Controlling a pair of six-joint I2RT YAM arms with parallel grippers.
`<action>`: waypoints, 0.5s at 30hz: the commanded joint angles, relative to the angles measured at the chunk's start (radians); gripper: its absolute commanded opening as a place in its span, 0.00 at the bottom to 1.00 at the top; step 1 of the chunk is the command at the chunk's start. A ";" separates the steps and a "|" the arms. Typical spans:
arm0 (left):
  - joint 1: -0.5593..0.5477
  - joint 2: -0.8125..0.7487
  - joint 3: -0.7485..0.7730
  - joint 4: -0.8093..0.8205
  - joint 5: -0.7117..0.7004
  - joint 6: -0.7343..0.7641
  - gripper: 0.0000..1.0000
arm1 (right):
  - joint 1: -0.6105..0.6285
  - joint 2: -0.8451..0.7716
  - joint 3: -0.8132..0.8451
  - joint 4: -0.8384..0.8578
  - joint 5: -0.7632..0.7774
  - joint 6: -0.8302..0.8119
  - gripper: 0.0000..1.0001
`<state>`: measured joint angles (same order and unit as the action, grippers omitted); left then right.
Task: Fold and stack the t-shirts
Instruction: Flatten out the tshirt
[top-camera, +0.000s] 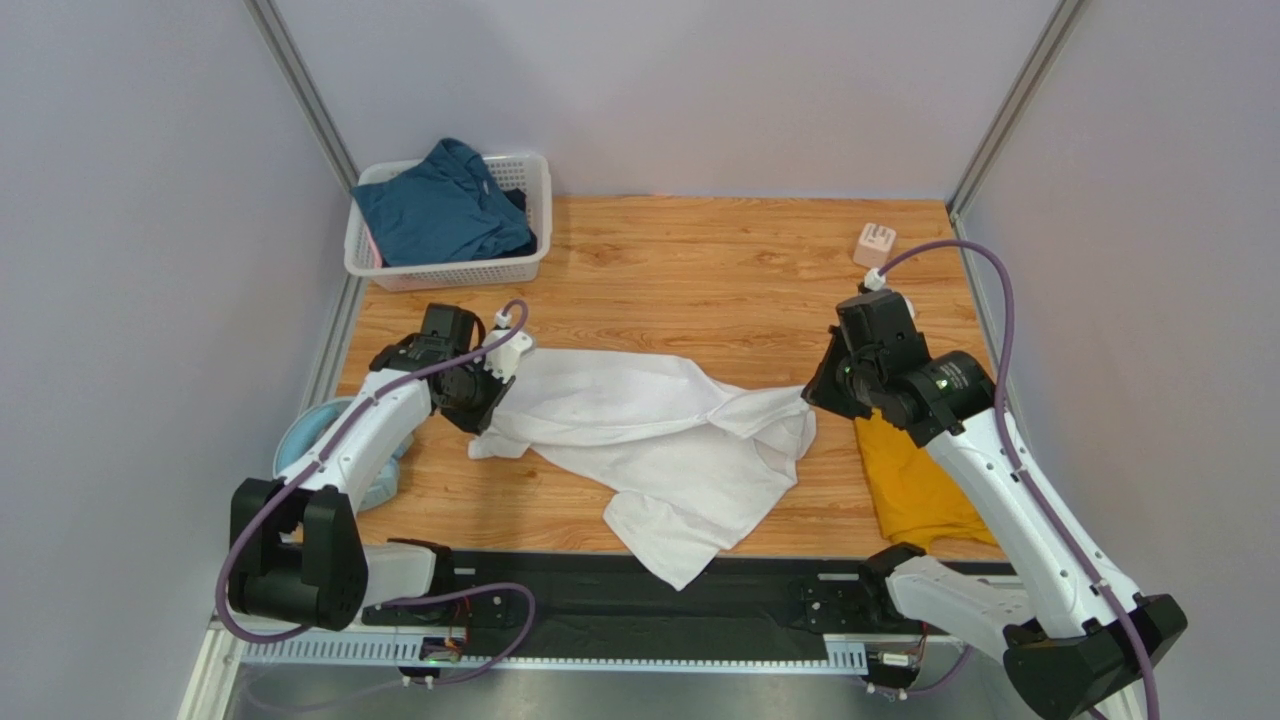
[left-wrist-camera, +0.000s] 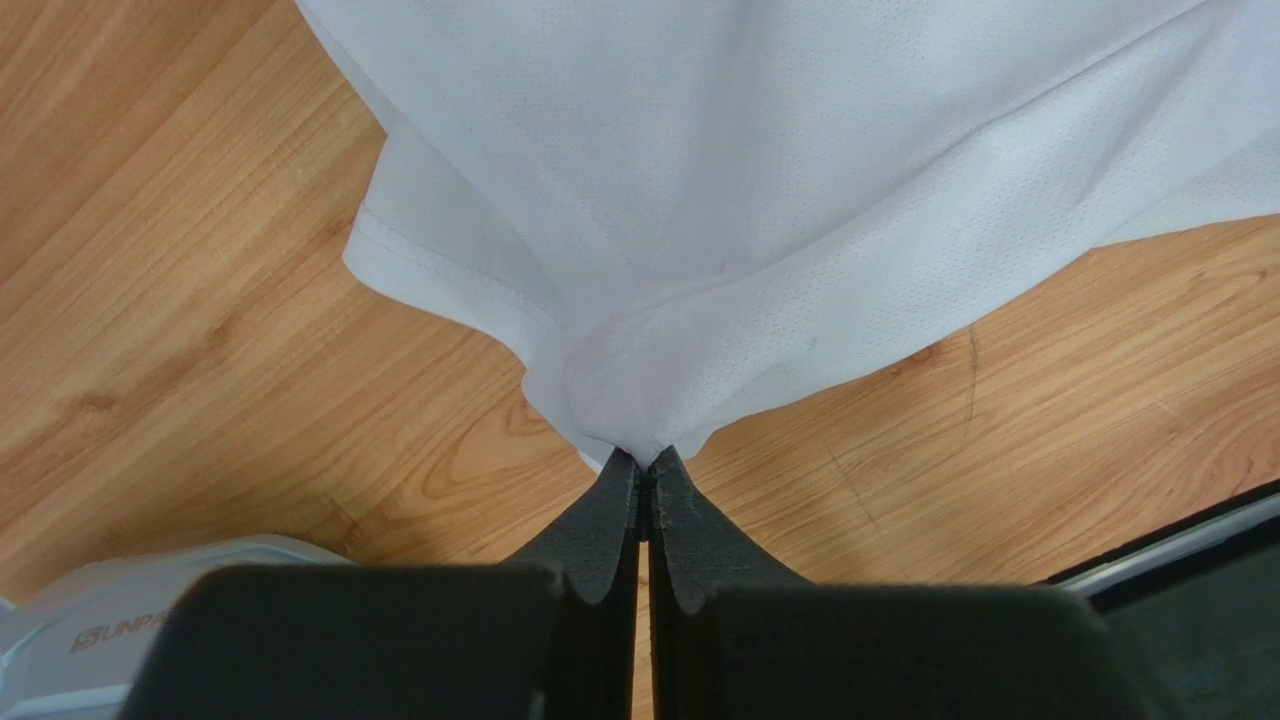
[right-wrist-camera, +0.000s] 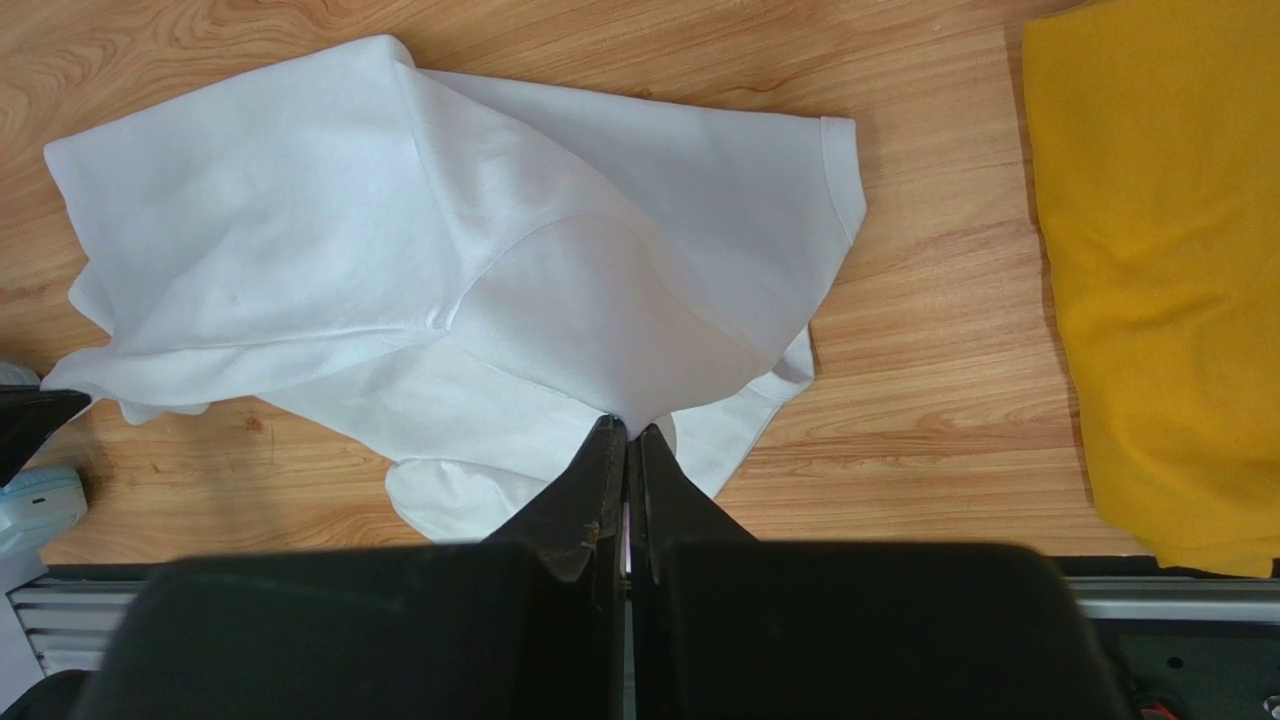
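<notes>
The white t-shirt (top-camera: 661, 435) lies crumpled across the middle of the wooden table, stretched between both grippers. My left gripper (top-camera: 484, 402) is shut on its left edge; the wrist view shows the cloth (left-wrist-camera: 721, 180) pinched at the fingertips (left-wrist-camera: 619, 488). My right gripper (top-camera: 815, 393) is shut on its right edge, with cloth (right-wrist-camera: 451, 285) bunched at the tips. The mustard-yellow t-shirt (top-camera: 917, 483) lies folded at the right, also in the right wrist view (right-wrist-camera: 1165, 255). The dark teal-blue t-shirt (top-camera: 443, 207) sits in the basket.
A white lattice basket (top-camera: 519, 270) stands at the back left. A small pale-blue curved object (top-camera: 308, 435) lies by the left arm. A small white and pink block (top-camera: 875, 240) sits at the back right. A black strip (top-camera: 631, 585) runs along the near edge.
</notes>
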<state>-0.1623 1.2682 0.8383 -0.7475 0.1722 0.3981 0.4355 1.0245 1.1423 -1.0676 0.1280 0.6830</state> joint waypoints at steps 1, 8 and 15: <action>-0.002 -0.024 0.045 0.013 0.009 -0.016 0.00 | 0.000 -0.014 0.037 0.028 0.005 -0.016 0.00; 0.007 -0.046 0.431 -0.177 -0.063 -0.008 0.00 | -0.003 0.009 0.390 -0.087 0.073 -0.092 0.00; 0.012 -0.076 1.054 -0.415 -0.120 0.002 0.00 | -0.003 -0.041 0.772 -0.173 0.041 -0.128 0.00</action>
<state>-0.1535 1.2591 1.6520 -0.9852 0.0978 0.3992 0.4355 1.0451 1.7683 -1.1770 0.1711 0.6025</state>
